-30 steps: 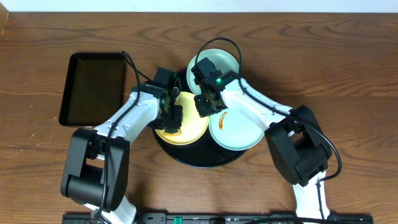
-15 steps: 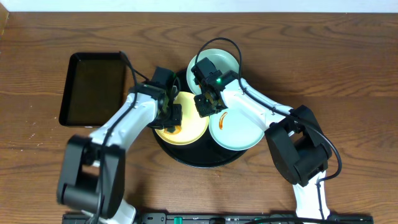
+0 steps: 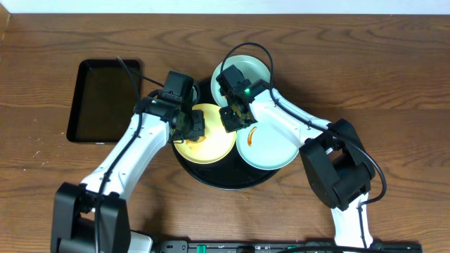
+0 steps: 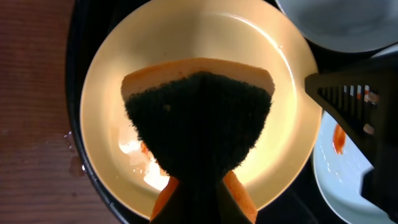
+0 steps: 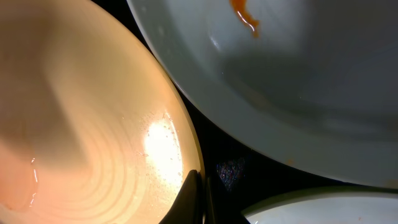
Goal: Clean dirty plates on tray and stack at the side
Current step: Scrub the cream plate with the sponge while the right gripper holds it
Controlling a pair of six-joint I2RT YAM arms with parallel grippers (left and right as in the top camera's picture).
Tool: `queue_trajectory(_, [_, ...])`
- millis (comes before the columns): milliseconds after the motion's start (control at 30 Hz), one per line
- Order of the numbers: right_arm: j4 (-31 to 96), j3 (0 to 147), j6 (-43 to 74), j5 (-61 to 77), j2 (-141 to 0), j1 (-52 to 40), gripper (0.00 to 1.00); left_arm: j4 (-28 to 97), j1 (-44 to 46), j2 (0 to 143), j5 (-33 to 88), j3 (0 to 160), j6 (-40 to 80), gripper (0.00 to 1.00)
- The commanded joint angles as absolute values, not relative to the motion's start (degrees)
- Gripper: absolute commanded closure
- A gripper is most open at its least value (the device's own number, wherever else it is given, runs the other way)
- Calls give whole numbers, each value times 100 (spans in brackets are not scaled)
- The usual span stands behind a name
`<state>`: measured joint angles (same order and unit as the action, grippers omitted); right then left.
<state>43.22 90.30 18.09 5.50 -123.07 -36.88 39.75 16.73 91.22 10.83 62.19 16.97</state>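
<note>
Scrubbing of the yellow plate (image 4: 102,99) is judged in hand: a sponge (image 4: 198,118) is clamped in the left pincer (image 3: 191,128), the right pincer (image 3: 233,118) is closed on the yellow plate's rim. Next, the orange smear (image 4: 144,148) must be wiped away

wooden table (image 3: 394,70), round tray (image 3: 219,182), rectangular tray (image 3: 102,98)

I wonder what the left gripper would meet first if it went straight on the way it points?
Most likely the yellow plate, directly beyond the sponge that the left gripper holds; whether they touch is unclear.
</note>
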Motion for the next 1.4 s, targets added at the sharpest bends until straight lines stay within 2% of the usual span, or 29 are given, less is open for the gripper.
queue_trajectory(0, [4287, 9015, 1820, 600, -12387, -3743, 99, 3922, 1682, 9362, 1157, 6108, 1920, 93])
queue_trajectory(267, [4285, 9015, 1820, 600, -12387, -3743, 99, 3426, 1686, 9854, 1594, 6106, 2112, 93])
queue_trajectory(567, [4287, 9015, 1817, 600, -12387, -3743, 99, 3553, 1686, 10514, 1446, 6095, 2108, 93])
queue_trajectory(867, [4305, 9015, 1817, 600, -12387, -3736, 99, 4001, 1680, 10630, -1304, 6097, 2145, 93])
queue_trajectory(1000, [4305, 9015, 1817, 598, -12387, -3736, 99, 4005, 1680, 10628, -2152, 6128, 2156, 92])
queue_trajectory(1200, [4305, 9015, 1817, 598, -12387, -3732, 99, 4001, 1682, 10473, -2134, 6278, 2180, 93])
queue_trajectory(1367, [4303, 9015, 1817, 600, -12387, -3732, 99, 3916, 1682, 10178, -1028, 6292, 2174, 93])
